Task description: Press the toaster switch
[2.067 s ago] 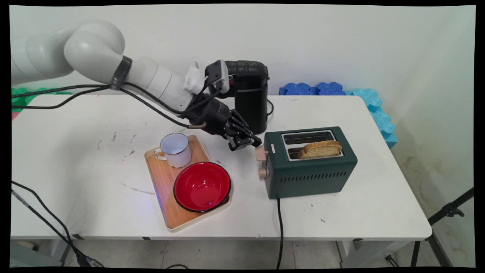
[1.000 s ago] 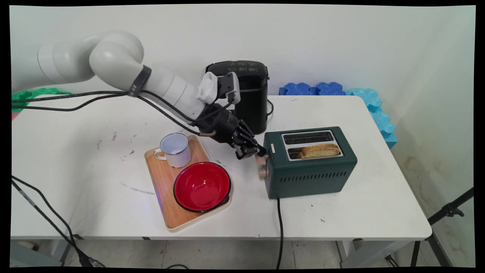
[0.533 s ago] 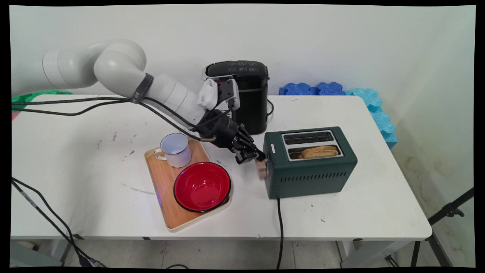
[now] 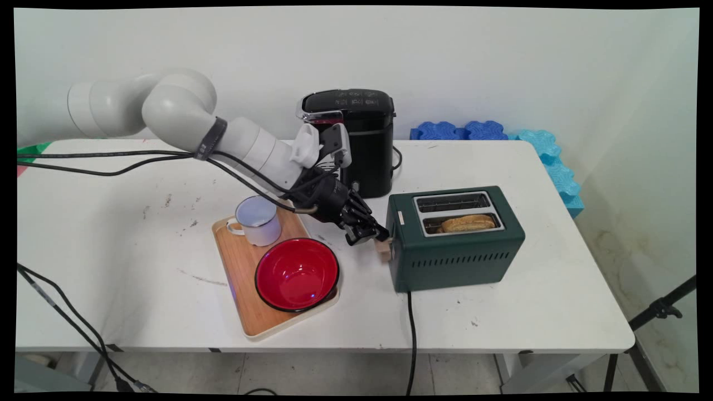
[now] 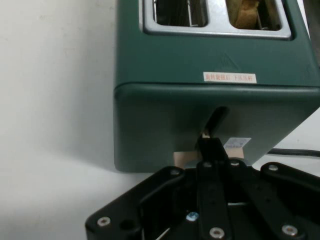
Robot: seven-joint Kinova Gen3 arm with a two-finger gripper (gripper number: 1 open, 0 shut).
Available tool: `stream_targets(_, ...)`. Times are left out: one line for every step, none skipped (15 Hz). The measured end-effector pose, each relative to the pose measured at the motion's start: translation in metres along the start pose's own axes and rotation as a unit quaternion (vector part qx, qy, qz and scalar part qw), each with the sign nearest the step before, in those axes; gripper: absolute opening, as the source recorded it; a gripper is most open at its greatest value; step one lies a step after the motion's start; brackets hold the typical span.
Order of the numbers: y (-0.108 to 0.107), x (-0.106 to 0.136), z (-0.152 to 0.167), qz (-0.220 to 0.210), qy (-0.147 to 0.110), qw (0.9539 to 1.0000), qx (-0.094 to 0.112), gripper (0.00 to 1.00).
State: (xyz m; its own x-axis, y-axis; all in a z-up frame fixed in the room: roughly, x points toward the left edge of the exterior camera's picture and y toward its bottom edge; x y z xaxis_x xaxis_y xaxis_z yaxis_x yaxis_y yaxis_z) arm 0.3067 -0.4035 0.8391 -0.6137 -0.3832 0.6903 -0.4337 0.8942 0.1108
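Note:
A dark green two-slot toaster (image 4: pixel 457 248) stands right of the table's middle, and in the hand view the toaster (image 5: pixel 200 107) fills the upper picture. A slice of bread (image 4: pixel 468 223) sits low in the near slot; the hand view shows the bread (image 5: pixel 245 15) at the top edge. My gripper (image 4: pixel 380 236) is shut, its tips pressing on the beige lever (image 4: pixel 383 249) at the toaster's left end. In the hand view the gripper (image 5: pixel 210 144) stands in the lever slot, with the beige lever (image 5: pixel 181 159) just below it.
A wooden tray (image 4: pixel 238 262) left of the toaster carries a white mug (image 4: pixel 257 220) and a red bowl (image 4: pixel 297 274). A black coffee machine (image 4: pixel 362 139) stands behind my hand. The toaster's black cord (image 4: pixel 412 334) runs off the front edge. Blue foam pieces (image 4: pixel 501 131) lie at the back right.
My gripper has come right and down onto the toaster's lever and pushed it lower. The bread, which stood well above the slot, has sunk into it.

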Motion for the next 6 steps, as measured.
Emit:
stream_targets(-0.0001, -0.0015, 0.0005, -0.001, 0.0, 1.0, 0.0, 0.0)
stream_targets(-0.0001, -0.0024, 0.0009, -0.001, 0.001, 1.0, 0.001, 0.0)
stream_targets(-0.0002, -0.0033, 0.0011, -0.001, 0.002, 1.0, 0.001, 0.0)
stream_targets(-0.0003, -0.0041, 0.0011, -0.002, 0.003, 1.0, 0.001, 0.0)
stream_targets(-0.0003, -0.0046, 0.0007, -0.002, 0.003, 1.0, 0.002, 0.0)
stream_targets(-0.0004, -0.005, -0.0002, -0.002, 0.004, 1.0, 0.002, 0.0)
